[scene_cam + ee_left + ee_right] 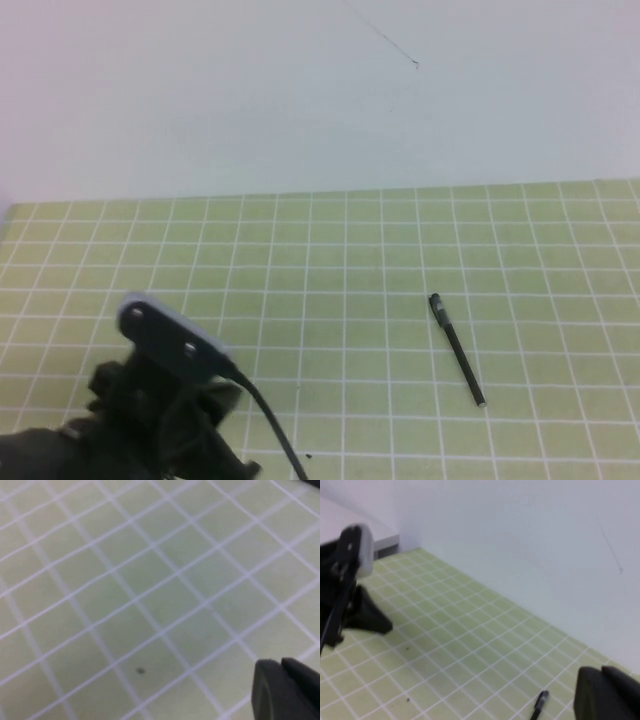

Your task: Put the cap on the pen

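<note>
Both claws are pressed together and hold nothing. Low at the near left of the table sits the left gripper (287,690), on the left arm (150,410), whose black body with its pale grey wrist camera housing and a black cable fills that corner in the high view; in its own wrist view the two dark fingertips meet with no gap, hovering just above the green grid mat (330,300). Off at the right side, the right gripper (610,695) does not appear in the high view, but its wrist view shows its dark fingers closed against each other, looking across the mat toward the left arm on the far side of that picture. On the right half of the mat lies the pen (457,348), a thin black stick flat on the grid, slanting from its far end at the upper left down to its near end toward the right, well apart from the left arm. One end of the pen shows close beside the right gripper in the right wrist view. A white wall (320,90) rises behind the mat.
</note>
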You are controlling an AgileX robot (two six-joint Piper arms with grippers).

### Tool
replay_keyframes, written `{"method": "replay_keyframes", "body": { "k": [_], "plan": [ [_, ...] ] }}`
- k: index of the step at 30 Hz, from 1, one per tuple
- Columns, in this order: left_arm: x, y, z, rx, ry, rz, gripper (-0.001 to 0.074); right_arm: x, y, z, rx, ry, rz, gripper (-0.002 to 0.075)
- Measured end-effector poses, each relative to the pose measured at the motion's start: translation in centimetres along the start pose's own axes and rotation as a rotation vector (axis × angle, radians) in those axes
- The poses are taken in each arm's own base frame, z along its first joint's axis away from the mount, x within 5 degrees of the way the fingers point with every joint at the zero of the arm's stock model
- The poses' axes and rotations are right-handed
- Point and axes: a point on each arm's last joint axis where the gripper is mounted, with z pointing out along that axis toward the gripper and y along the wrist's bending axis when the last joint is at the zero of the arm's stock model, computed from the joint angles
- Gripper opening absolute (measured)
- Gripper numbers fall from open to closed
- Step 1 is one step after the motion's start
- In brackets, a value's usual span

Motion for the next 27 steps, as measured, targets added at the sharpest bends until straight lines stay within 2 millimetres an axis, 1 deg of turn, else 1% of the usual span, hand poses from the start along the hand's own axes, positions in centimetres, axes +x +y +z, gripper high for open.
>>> {"method": "replay_keyframes", "body": {
  "k": [3, 6, 13, 16, 18, 20, 23, 27],
  "plan": [
    [0.3, 0.9, 0.5, -0.033, 0.026, -0.026, 0.0001, 0.8, 0.1, 0.3, -0.004, 0.019, 0.01, -0.0003],
    [0.6, 1.1, 1.0, -0.05, 0.056, -0.032, 0.0, 1.4, 0.2, 0.6, -0.013, 0.037, 0.022, -0.0003],
    [1.6, 0.4, 2.6, 0.018, 0.129, -0.026, 0.0001, 1.8, 0.1, 0.9, -0.017, 0.059, 0.025, -0.0003],
    [2.1, 0.2, 2.8, 0.039, 0.147, -0.028, 0.0001, 1.8, 0.1, 0.9, -0.015, 0.058, 0.025, -0.0003],
    [2.6, 0.0, 2.3, 0.056, 0.143, -0.024, 0.0001, 1.8, 0.1, 0.9, -0.015, 0.058, 0.025, -0.0003],
    [2.5, 0.0, 1.7, 0.069, 0.113, -0.024, 0.0001, 2.0, 0.0, 1.3, -0.022, 0.076, 0.034, -0.0003],
    [1.6, 0.1, 0.2, 0.07, 0.03, -0.022, 0.0, 2.3, -0.4, 2.1, -0.022, 0.107, 0.041, -0.0003],
    [0.0, -0.1, -2.7, 0.114, -0.136, -0.027, 0.0001, 2.3, -0.4, 2.1, -0.022, 0.109, 0.042, -0.0003]
  ]
}}
